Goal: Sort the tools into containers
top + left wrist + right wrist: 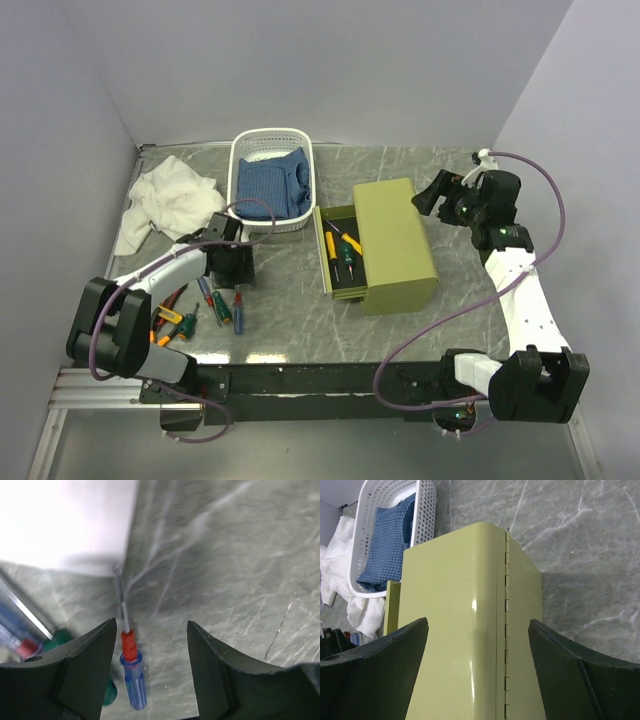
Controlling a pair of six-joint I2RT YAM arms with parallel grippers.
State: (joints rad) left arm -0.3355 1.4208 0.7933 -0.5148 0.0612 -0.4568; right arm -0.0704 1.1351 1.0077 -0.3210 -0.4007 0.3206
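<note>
Several tools lie loose at the front left: slim screwdrivers (218, 305), a green-handled one (186, 322) and orange-black pliers (163, 322). My left gripper (232, 264) hangs open just above them. In the left wrist view a blue-handled screwdriver with a red collar (133, 677) lies on the table between the fingers, close to the left one, untouched. The olive-green drawer chest (398, 243) has its drawer (326, 268) pulled out, with yellow-handled screwdrivers (332, 246) inside. My right gripper (438, 196) is open by the chest's right edge. The white basket (240, 160) holds blue fabric (270, 185).
A crumpled white cloth (165, 198) lies at the back left beside the basket. A green handle (59, 637) and a bluish clear handle (15, 625) show left of my left fingers. Grey walls close in the marbled table (480, 290) on three sides.
</note>
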